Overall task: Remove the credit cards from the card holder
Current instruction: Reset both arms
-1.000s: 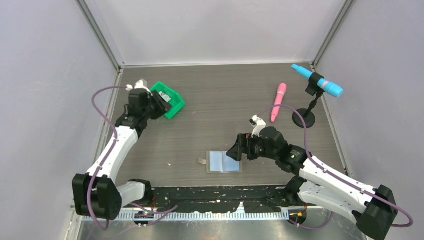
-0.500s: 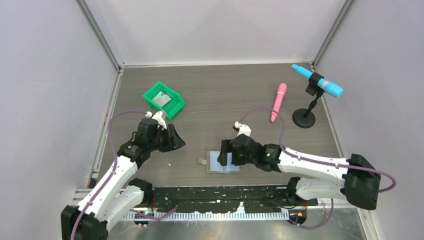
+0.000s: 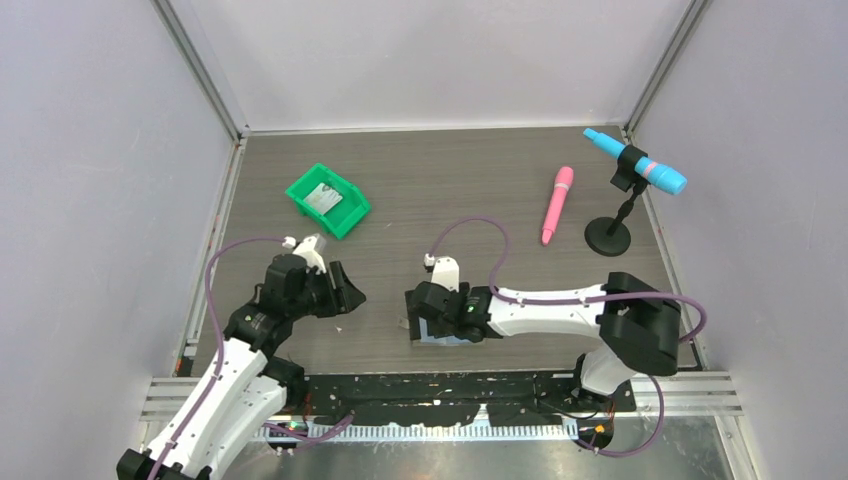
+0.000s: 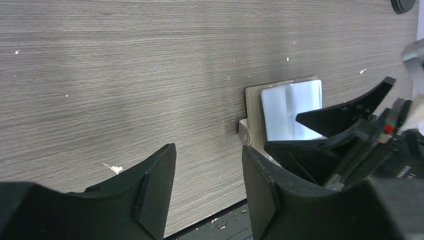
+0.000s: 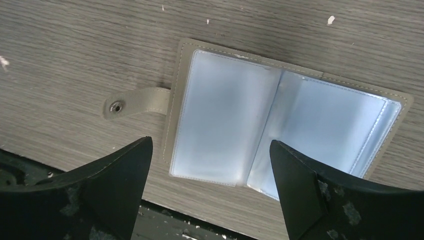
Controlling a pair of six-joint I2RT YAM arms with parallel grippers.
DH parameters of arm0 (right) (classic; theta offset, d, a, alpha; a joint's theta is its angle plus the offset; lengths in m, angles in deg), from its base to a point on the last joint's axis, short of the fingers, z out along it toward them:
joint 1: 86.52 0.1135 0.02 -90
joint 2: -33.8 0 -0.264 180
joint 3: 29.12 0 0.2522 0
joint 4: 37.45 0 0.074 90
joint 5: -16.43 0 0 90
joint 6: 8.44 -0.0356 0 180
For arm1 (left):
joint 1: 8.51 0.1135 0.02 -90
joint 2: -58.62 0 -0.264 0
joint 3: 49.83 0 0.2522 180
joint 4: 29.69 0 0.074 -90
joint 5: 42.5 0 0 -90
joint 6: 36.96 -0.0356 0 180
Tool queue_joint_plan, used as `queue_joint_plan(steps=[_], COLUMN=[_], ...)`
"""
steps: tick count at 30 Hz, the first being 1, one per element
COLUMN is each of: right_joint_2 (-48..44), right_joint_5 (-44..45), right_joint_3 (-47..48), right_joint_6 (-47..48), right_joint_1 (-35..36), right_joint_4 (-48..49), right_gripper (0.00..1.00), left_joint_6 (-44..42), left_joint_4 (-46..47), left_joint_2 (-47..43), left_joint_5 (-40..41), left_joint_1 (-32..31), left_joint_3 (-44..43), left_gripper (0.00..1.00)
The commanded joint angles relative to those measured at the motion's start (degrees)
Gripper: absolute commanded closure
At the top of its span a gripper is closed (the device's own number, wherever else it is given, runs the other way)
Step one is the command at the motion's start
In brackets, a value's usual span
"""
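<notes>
The card holder (image 5: 280,115) lies open and flat on the table at the bottom middle of the top view, with the right gripper (image 5: 209,150) spread wide over it and the left gripper (image 4: 208,150) half open and empty to its left.

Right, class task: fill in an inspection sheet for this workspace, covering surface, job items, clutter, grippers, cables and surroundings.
Surface: dark wood-grain table, a few white specks.
Job's things: card holder lies open near the front edge; one pale card sits in the green bin; whether cards remain in the sleeves cannot be told.
Clutter: pink toy microphone; blue cylinder on a black stand.
Grippers: left gripper jaws apart, empty, over bare table; right gripper jaws wide over the holder, nothing held.
Cables: purple cable loops off each arm.
Surroundings: pale walls, metal frame posts.
</notes>
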State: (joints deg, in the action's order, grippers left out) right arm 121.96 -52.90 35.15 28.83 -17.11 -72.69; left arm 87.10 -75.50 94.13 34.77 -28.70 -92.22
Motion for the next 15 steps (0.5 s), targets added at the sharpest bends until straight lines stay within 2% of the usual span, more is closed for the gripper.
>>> queue_joint_plan(steps=[1, 5, 7, 12, 15], right_joint_2=[3.54, 5.33, 5.53, 4.71, 3.95], right_joint_5=[4.10, 5.60, 5.49, 5.18, 5.03], right_joint_3=[4.18, 4.40, 3.93, 2.65, 1.71], right_joint_6=[-1.76, -2.05, -1.95, -1.95, -1.74], right_joint_1=[0.61, 0.73, 0.73, 0.72, 0.73], right_joint_4=[-3.19, -4.79, -4.28, -1.46, -0.42], right_gripper=[0.05, 0.08, 0.14, 0.40, 0.50], left_joint_6=[0.25, 0.33, 0.38, 0.32, 0.44], left_joint_4=[0.41, 0.58, 0.59, 0.50, 0.58], left_joint_2=[-1.67, -2.14, -2.11, -1.77, -1.75], left_joint_5=[-1.76, -1.51, -1.43, -1.47, -1.50], left_joint_1=[-0.02, 0.04, -0.02, 0.04, 0.04], left_joint_3=[0.06, 0.15, 0.19, -0.01, -0.20], left_gripper=[0.46, 0.46, 0.45, 0.45, 0.45])
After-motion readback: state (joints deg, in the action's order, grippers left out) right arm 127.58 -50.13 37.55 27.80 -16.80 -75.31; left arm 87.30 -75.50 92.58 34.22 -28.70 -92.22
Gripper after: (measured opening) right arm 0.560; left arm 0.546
